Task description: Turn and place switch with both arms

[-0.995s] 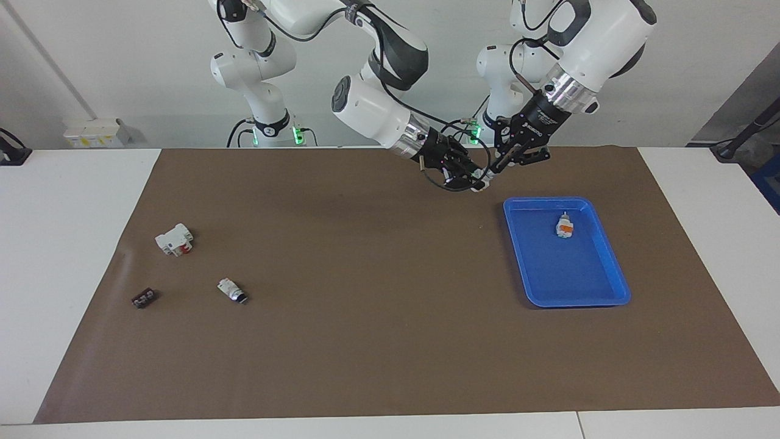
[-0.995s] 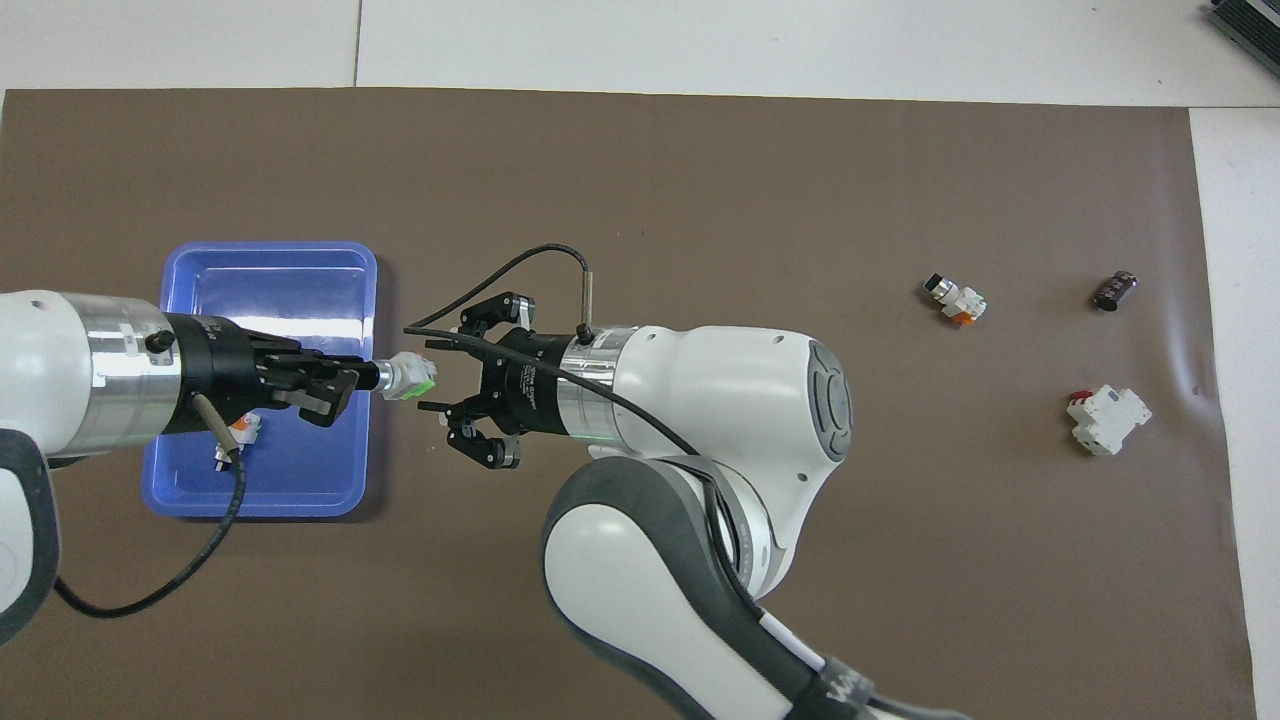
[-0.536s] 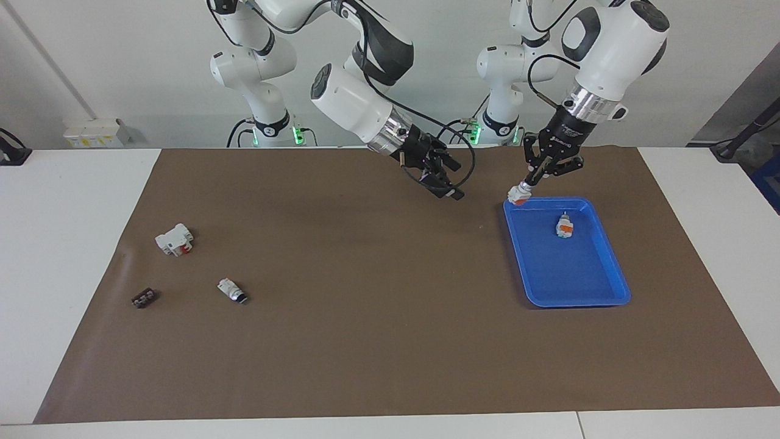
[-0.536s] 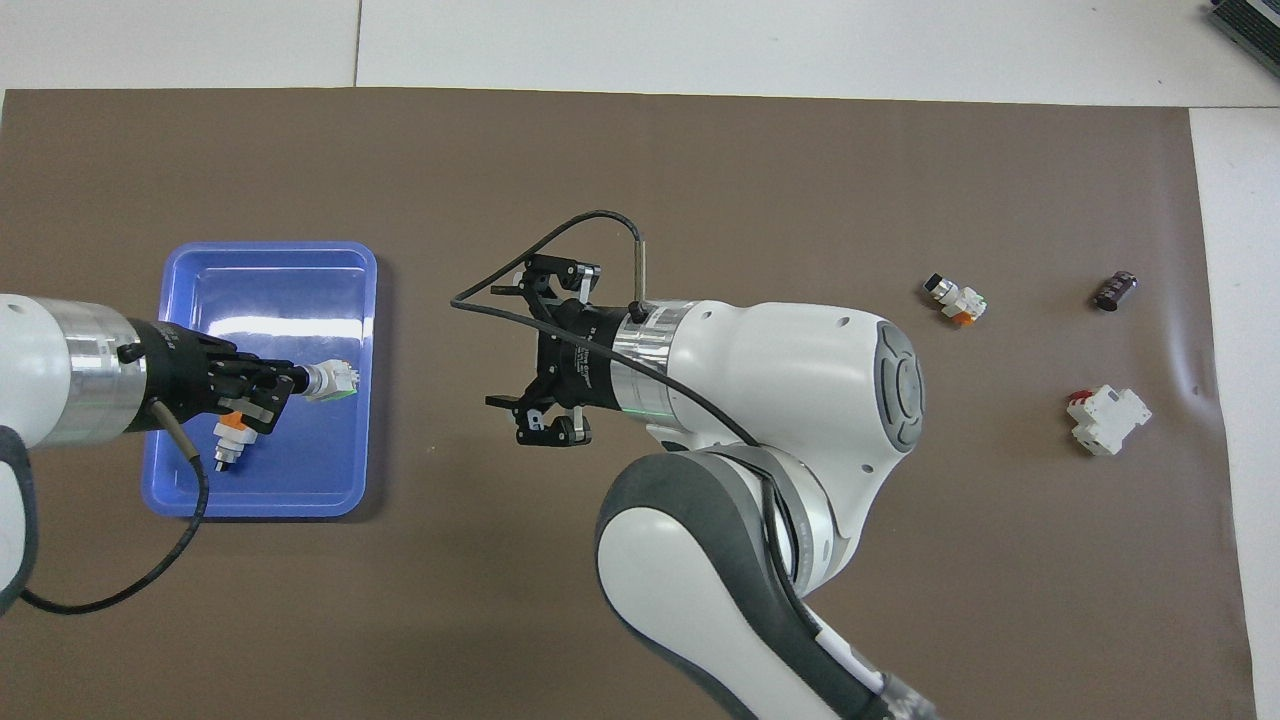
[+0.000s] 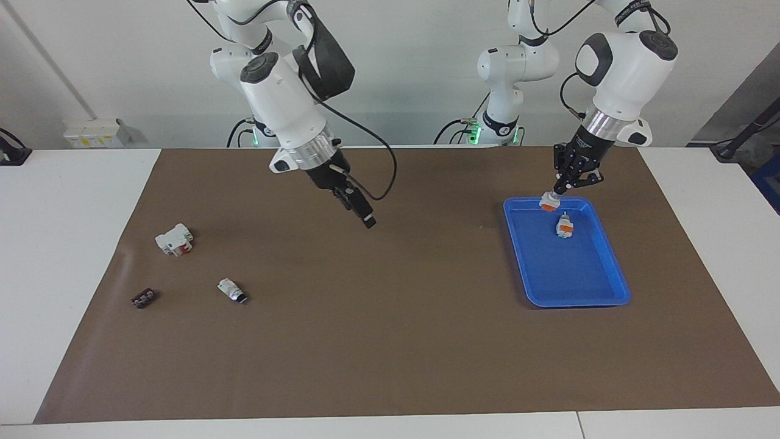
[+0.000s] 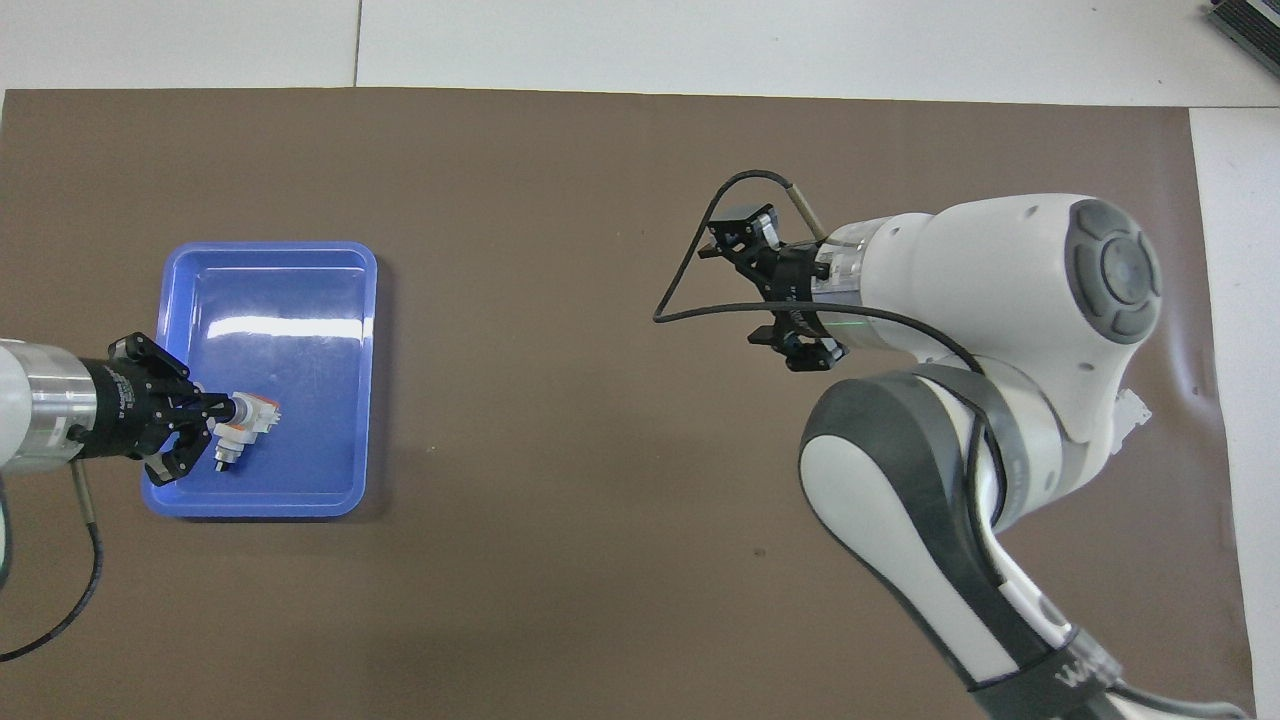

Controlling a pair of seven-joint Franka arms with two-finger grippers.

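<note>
While your left gripper [image 5: 551,195] clamps the small white plastic switch [image 5: 548,202] high above the blue plastic tray [image 5: 615,268], lowering and release remain; your right gripper [image 5: 359,213], empty, hangs spread wide.

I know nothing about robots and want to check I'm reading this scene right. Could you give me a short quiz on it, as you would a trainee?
1. The switch, held by the left tool, hangs over: A the circuit breaker, B the blue tray, C the bare white table?
2. True or false: the right tool, over the brown mat, grips a part.
3. How many parts lie in the tray?

Key: 1 B. 2 False, it is open and empty. 3 One, the white piece with an orange patch.
</note>
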